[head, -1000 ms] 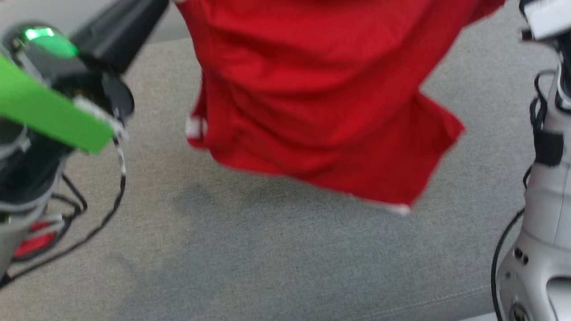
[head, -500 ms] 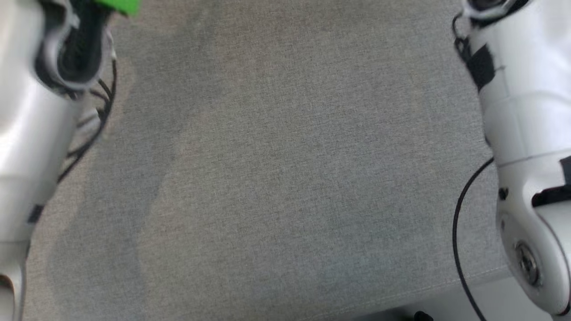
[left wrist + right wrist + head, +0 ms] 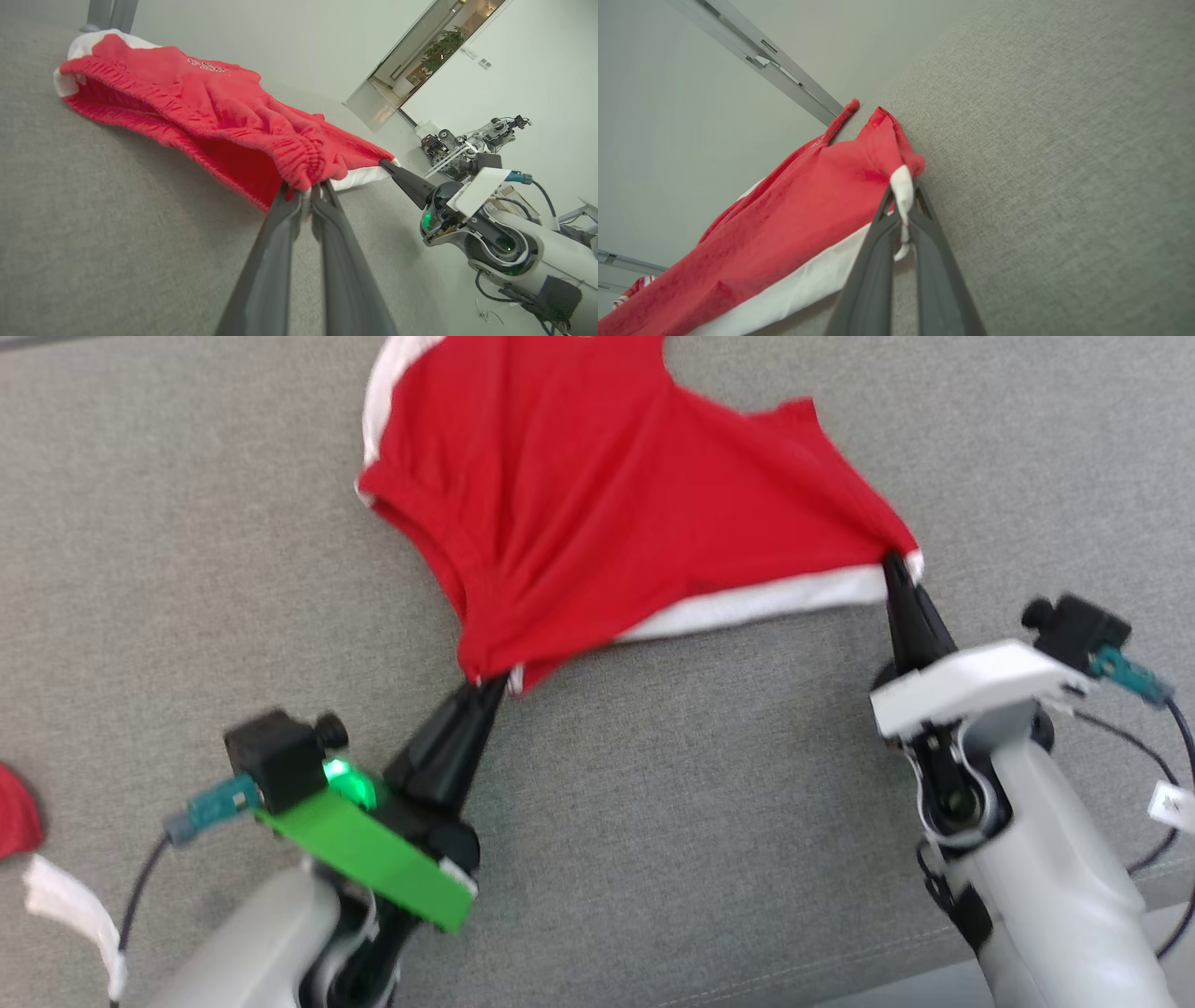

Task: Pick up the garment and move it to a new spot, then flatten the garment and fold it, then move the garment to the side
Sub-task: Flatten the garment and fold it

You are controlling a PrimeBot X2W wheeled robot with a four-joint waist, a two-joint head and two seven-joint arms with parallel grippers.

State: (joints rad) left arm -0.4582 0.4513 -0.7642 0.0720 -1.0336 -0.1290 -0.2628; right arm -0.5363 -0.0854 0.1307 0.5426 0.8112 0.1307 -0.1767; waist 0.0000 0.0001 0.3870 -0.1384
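The garment [image 3: 607,513] is a pair of red shorts with white trim, spread over the grey surface [image 3: 653,821] at the top middle of the head view. My left gripper [image 3: 493,681] is shut on its near left corner, where the cloth bunches up. My right gripper [image 3: 893,560] is shut on the near right corner at the white hem. The left wrist view has the bunched red garment [image 3: 210,112] pinched in my left gripper [image 3: 306,191], with the right gripper [image 3: 384,162] at the hem beyond. In the right wrist view my right gripper [image 3: 903,186] clamps a white strip of the garment [image 3: 794,210].
A second bit of red and white cloth [image 3: 19,821] lies at the left edge of the head view. The grey surface's front edge [image 3: 934,980] runs along the bottom right. Another robot [image 3: 472,144] stands far off by a doorway in the left wrist view.
The head camera has swung about, so the whole picture shifted. The garment hung in the air a second ago; now it lies on the grey surface, held at its two near corners.
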